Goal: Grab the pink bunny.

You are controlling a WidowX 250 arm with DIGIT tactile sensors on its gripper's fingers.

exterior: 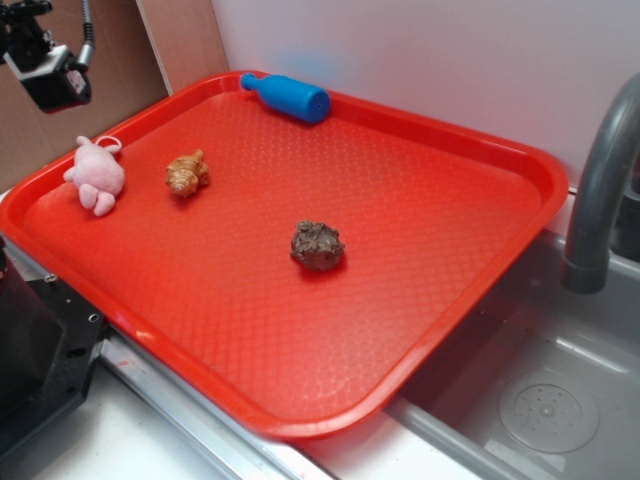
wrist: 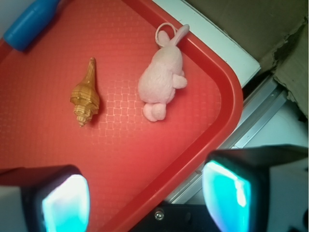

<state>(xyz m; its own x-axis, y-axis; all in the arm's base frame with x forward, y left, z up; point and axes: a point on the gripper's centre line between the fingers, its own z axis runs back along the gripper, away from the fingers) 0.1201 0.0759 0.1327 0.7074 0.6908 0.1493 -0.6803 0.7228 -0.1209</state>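
I see my hand (wrist: 145,198) spread wide, empty; ahead, pink bunny (wrist: 161,79) hugs the tray (wrist: 212,135) rim, loop pointing away; shell (wrist: 86,94) beside.

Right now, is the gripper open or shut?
Open: in the wrist view the gripper fingers stand wide apart, holding nothing.

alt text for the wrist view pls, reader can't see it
A pink bunny lies on a red tray near its rim, with a tan spiral shell beside it, apart. The open gripper frames the bottom of the shot with its two fingers, and a blue bottle pokes in at top left.
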